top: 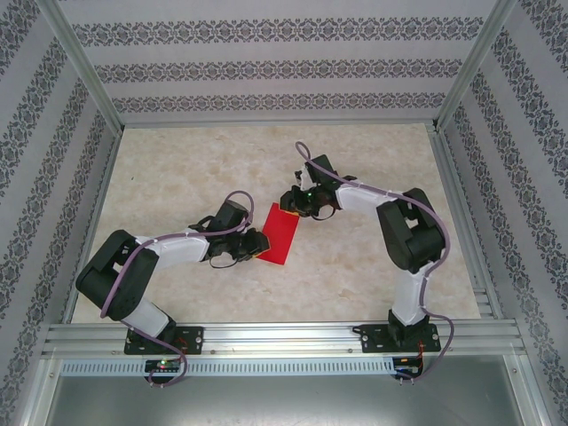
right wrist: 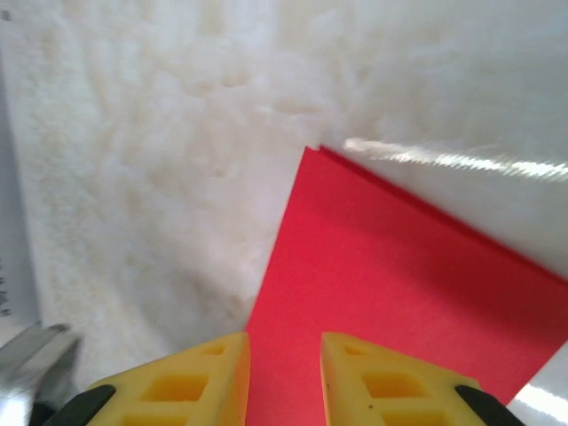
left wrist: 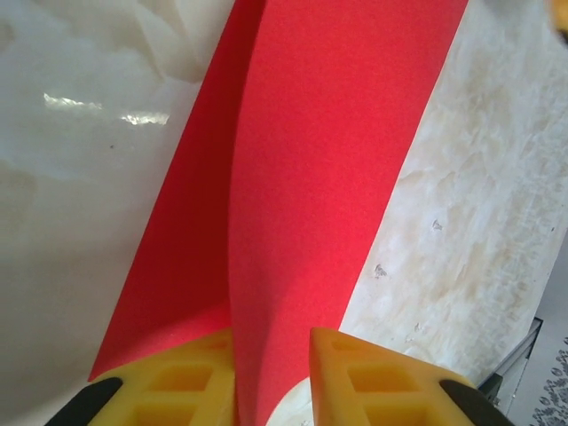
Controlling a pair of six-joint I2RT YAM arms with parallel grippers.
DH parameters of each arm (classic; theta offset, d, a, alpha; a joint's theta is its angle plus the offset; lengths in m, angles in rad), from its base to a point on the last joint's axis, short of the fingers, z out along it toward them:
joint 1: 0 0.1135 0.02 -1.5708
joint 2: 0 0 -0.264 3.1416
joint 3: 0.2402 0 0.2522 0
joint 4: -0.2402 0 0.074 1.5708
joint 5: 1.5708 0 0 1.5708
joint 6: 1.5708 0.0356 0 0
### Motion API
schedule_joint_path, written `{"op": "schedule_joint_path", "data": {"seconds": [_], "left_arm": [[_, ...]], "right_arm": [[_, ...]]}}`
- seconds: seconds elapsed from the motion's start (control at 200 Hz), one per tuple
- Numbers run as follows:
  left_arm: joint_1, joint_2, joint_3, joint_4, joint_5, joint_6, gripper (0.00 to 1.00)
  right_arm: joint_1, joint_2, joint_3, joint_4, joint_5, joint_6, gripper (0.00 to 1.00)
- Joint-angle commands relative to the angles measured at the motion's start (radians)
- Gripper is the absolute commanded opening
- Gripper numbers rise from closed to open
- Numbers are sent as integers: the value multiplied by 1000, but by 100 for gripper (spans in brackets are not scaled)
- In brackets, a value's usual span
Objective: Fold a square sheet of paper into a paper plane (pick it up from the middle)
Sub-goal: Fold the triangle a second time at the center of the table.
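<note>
While the left gripper (left wrist: 273, 335) stands narrowly parted around a raised layer of the red sheet of paper (top: 280, 232), mid-surface on the table (top: 177, 160), a firm clamp cannot be confirmed. The right gripper (right wrist: 284, 337), slightly open and empty, hangs at its far end. A loose pinch could skew the fold.

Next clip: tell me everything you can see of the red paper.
The red paper is thin, plain and matte, lying on the table between the arms as a tilted oblong, apparently doubled over. Its upper layer bows up off the lower one and runs between the left gripper's parted fingers. The right gripper sits over its far end, fingers parted; contact unclear.
</note>
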Motion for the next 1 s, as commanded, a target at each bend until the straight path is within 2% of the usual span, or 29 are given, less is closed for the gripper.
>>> {"op": "schedule_joint_path", "data": {"seconds": [0.0,0.2,0.679,0.994], "left_arm": [[-15,14,9,-20,-37,20,24],[-22,29,21,-25,-41,23,24],[-26,27,37,-24,-31,22,24],[-29,7,40,28,11,9,26]], "right_arm": [[15,-86,-54,57,-18,104,26],[83,-135,-150,-17,89,146,19],[115,-54,-145,-102,109,114,11],[122,-4,-139,-122,102,96,10]]}}
